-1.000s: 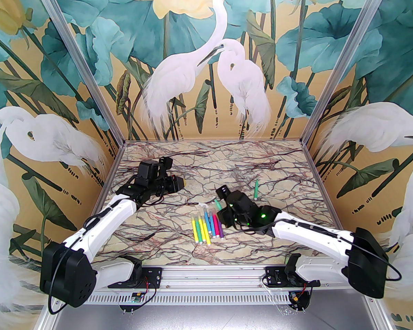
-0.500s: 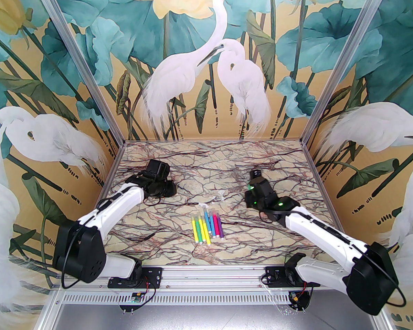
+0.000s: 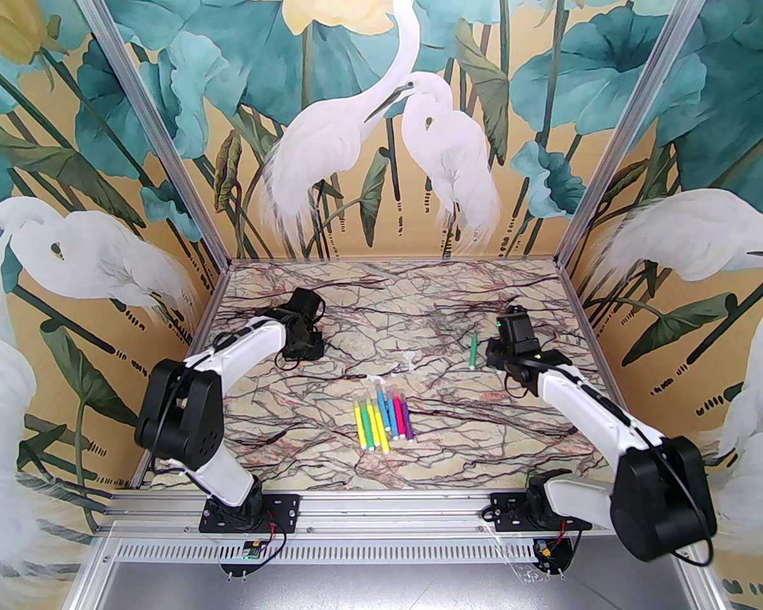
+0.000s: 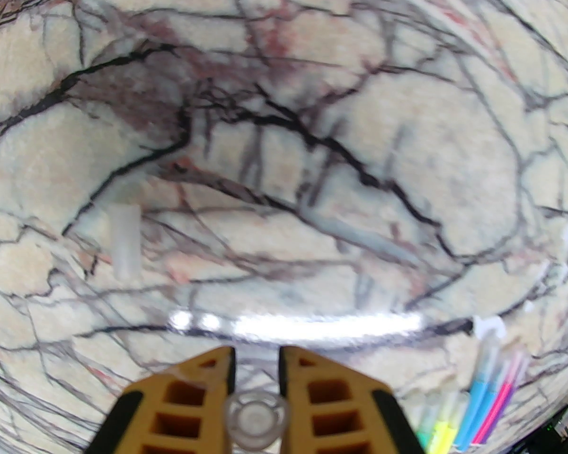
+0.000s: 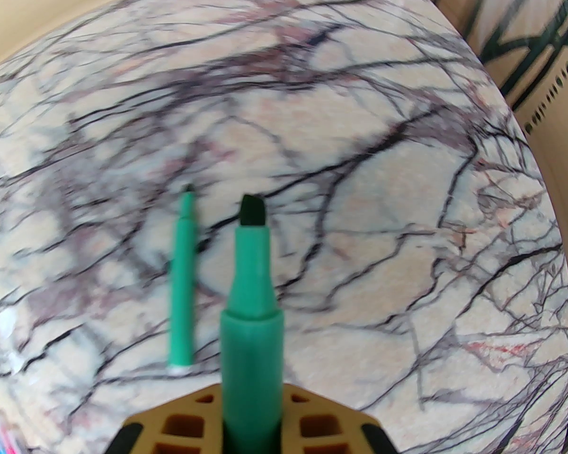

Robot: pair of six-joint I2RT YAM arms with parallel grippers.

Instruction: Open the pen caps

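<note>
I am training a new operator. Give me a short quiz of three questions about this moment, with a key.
1. True or false: the right gripper holds an uncapped green pen.
2. What is between the fingers of the left gripper? A) a clear cap B) a yellow pen C) nothing
3. Short answer: where is the other green pen?

Key: 1 true. 2 A. 3 It lies on the table, beside the held pen and apart from it.
</note>
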